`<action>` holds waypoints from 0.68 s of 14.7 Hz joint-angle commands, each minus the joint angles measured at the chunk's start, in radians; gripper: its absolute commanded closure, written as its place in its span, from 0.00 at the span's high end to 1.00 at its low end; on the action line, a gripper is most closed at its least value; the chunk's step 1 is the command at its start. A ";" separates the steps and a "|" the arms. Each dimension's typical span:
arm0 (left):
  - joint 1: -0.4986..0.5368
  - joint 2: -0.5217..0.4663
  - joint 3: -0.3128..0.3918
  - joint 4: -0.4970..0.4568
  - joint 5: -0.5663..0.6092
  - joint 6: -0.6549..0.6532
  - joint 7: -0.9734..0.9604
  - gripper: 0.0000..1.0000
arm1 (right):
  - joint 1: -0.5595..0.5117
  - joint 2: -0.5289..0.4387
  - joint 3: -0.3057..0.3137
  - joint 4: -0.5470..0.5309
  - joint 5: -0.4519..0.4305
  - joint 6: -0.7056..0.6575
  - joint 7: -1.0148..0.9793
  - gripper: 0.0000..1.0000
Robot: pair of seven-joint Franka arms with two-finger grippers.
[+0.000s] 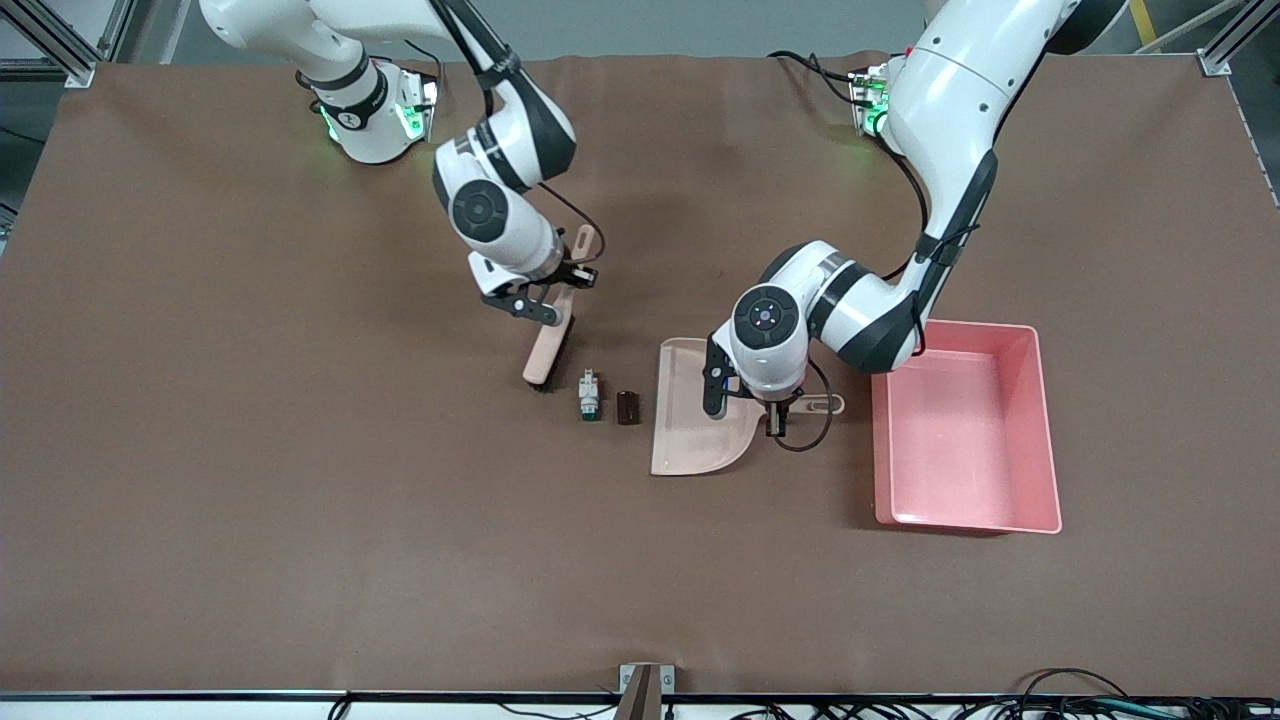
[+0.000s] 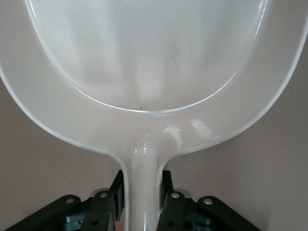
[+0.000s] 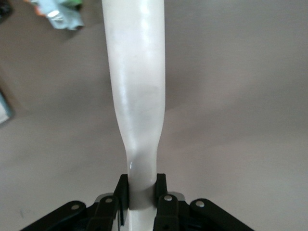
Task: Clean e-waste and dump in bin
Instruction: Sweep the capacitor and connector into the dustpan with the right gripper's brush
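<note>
The e-waste lies on the brown table: a white component with a green end [image 1: 589, 394] and a dark short cylinder [image 1: 627, 407] beside it, between the brush and the dustpan's open edge. My right gripper [image 1: 562, 288] is shut on the beige brush [image 1: 548, 352], whose head is low by the white component. The right wrist view shows the handle [image 3: 137, 86] in the gripper [image 3: 141, 192] and the white component [image 3: 60, 15]. My left gripper [image 1: 778, 416] is shut on the handle of the beige dustpan [image 1: 690, 425], also seen in the left wrist view [image 2: 144, 57] in the gripper [image 2: 141, 192]. The pink bin [image 1: 1040, 440] stands beside the dustpan, toward the left arm's end.
The brown mat [image 1: 300, 500] covers the whole table. A small bracket [image 1: 645, 685] sits at the table edge nearest the front camera. The left arm's elbow hangs over the bin's corner farthest from the front camera.
</note>
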 commanded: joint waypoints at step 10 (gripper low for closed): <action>-0.004 0.013 -0.002 0.022 0.015 -0.019 -0.039 0.13 | 0.038 0.226 -0.011 0.368 0.024 -0.106 0.094 0.00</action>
